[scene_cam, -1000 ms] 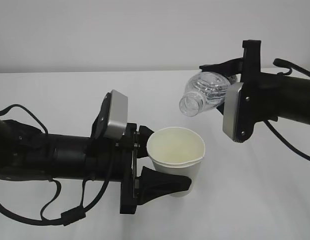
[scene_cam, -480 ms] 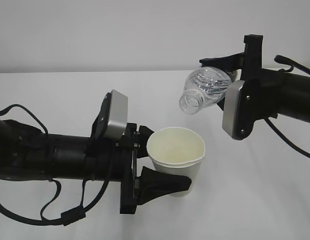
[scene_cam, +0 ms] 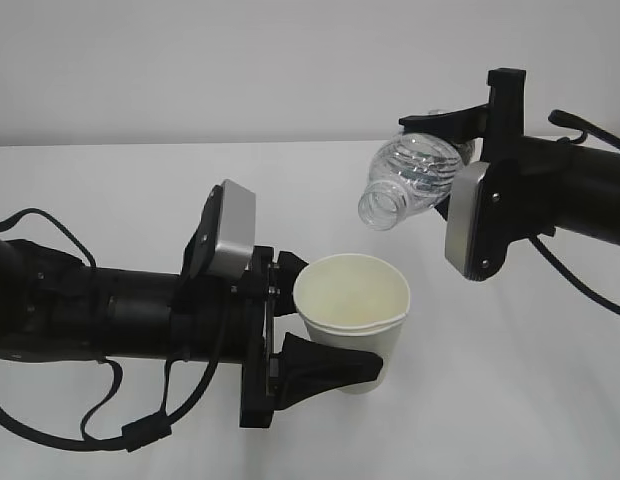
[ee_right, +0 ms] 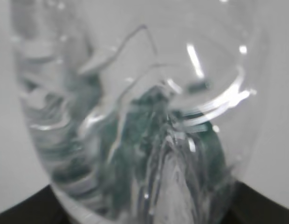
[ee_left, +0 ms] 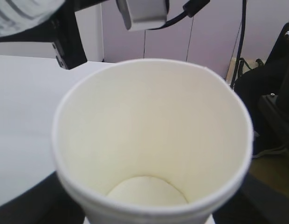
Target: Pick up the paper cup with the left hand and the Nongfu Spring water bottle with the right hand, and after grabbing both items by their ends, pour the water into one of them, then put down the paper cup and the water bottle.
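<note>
white table (scene_cam: 110, 190), paper cup (scene_cam: 352, 318) held up

Right hand (scene_cam: 460, 135) tilts the bottle (scene_cam: 410, 180) above the held cup (scene_cam: 352, 318).

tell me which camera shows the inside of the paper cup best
The left wrist view: it looks at a slant into the paper cup, showing its walls and bottom. The exterior view shows only the rim and upper inner wall; the right wrist view shows none, filled by the water bottle.
</note>
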